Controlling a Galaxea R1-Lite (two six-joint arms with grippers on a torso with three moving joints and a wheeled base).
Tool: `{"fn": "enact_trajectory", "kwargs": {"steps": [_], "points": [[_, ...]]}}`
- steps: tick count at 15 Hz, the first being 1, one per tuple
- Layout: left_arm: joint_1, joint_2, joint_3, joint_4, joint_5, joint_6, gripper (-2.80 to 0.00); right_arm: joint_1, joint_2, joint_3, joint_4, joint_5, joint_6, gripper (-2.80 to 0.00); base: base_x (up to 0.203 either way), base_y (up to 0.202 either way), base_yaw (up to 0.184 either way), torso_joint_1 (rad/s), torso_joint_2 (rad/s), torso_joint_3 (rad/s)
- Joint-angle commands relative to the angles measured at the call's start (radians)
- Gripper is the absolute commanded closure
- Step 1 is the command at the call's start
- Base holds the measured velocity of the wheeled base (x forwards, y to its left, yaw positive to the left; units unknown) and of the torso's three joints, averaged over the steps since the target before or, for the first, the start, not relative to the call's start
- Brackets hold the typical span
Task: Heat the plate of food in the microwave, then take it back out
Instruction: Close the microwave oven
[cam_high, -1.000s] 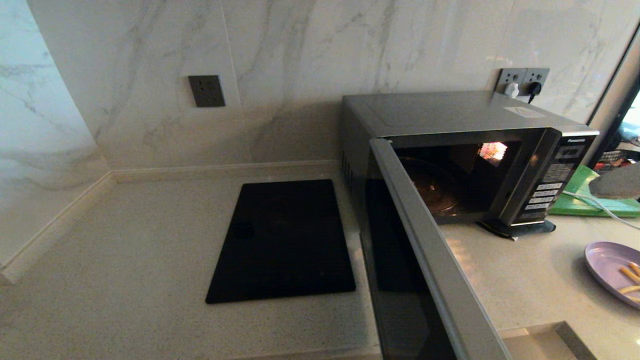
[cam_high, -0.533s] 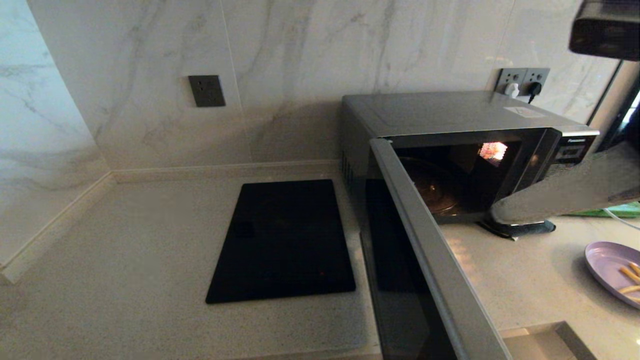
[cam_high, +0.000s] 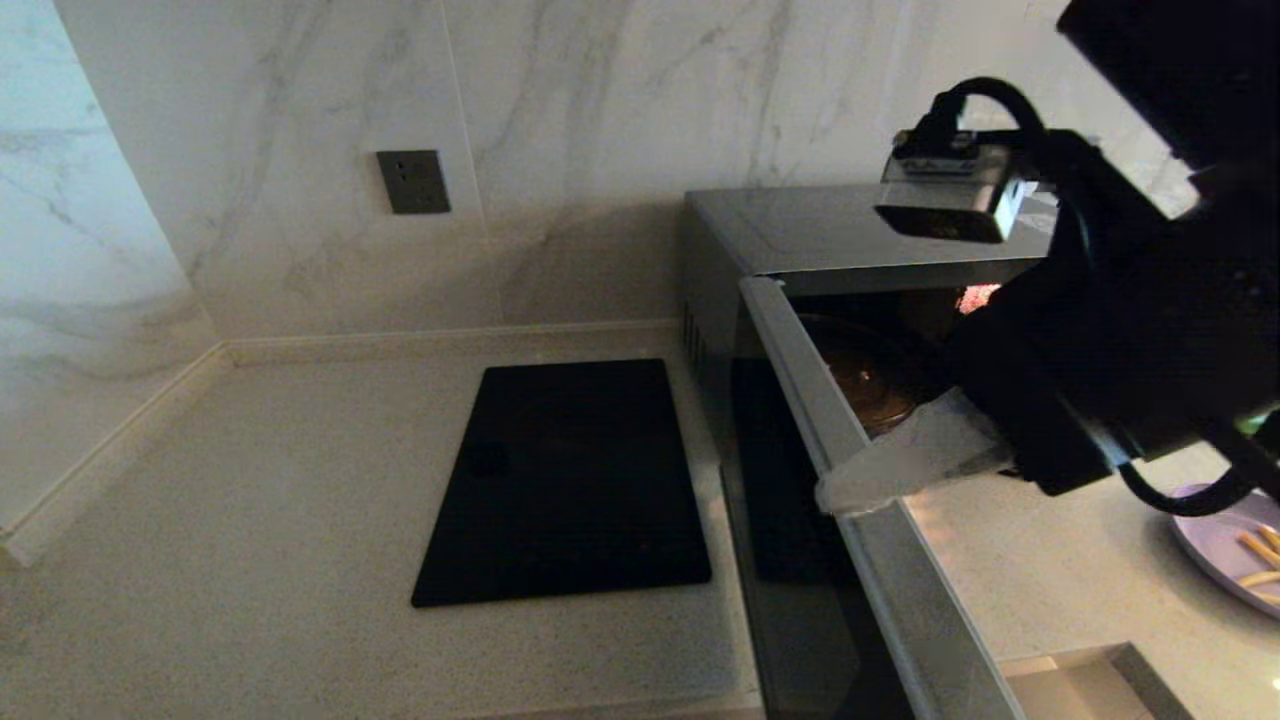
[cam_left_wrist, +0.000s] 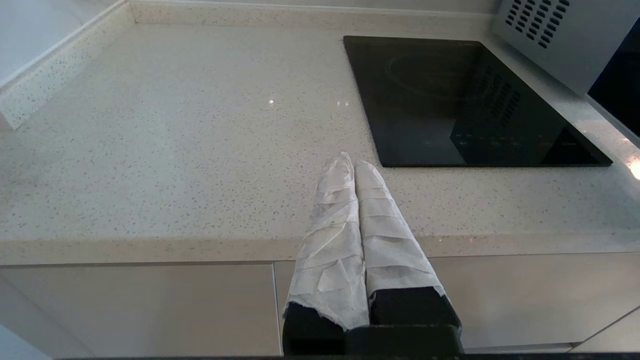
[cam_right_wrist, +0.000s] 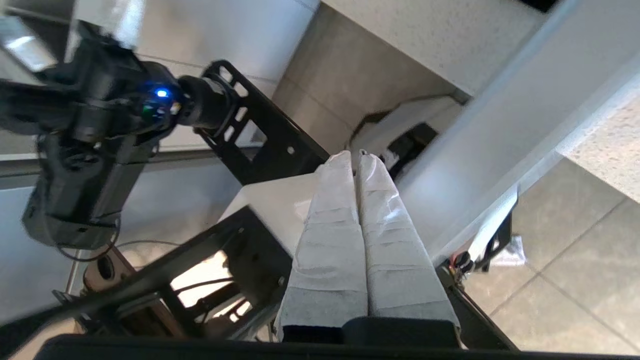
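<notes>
While the microwave (cam_high: 800, 240) sits with its door (cam_high: 850, 500) swung wide toward me, I've got the right gripper (cam_high: 835, 490) in the head view, white-wrapped fingers (cam_high: 920, 455) pressed flat together, nothing between them, tip lying against the top edge of the open door. Right wrist view confirms it: both wrapped fingers (cam_right_wrist: 360, 225) clenched side by side, empty, and that camera looks down past the counter edge at floor tiles and the robot's own black frame. Cavity is lit and I can make out the glass turntable (cam_high: 870, 385) inside, bare as far as I can see. Plate of food (cam_high: 1235, 550) is on the counter at the far right of the head view, outside the oven, yellow-orange sticks (cam_high: 1258, 560) on it, partly cut by the frame edge and partly behind the right arm's cable. Left gripper (cam_left_wrist: 354, 165) is parked low in front of the counter edge, fingers clenched on nothing, pointing toward the black cooktop (cam_left_wrist: 465, 105), which lies flat on the counter (cam_high: 250, 520) just left of the microwave. Grey wall switch plate (cam_high: 413, 181) sits on the marble backsplash above it.
</notes>
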Motion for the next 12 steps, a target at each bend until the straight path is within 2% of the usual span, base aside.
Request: {"fn": "enact_trajectory", "kwargs": {"steps": [1,7,12], "points": [[0.0,0.002,0.0,-0.001,0.001,0.0,0.0,0.03,0.056,-0.002,0.006,0.001,0.002,0.0,0.0,0.0,0.0,0.0,0.0,0.0],[0.0,0.002,0.0,-0.001,0.001,0.0,0.0,0.045,0.073,-0.005,0.011,-0.015,0.007,0.0,0.0,0.0,0.0,0.0,0.0,0.0],[0.0,0.002,0.0,-0.001,0.001,0.0,0.0,0.043,0.082,-0.002,0.016,-0.197,0.094,0.0,0.0,0.0,0.0,0.0,0.0,0.0]]}}
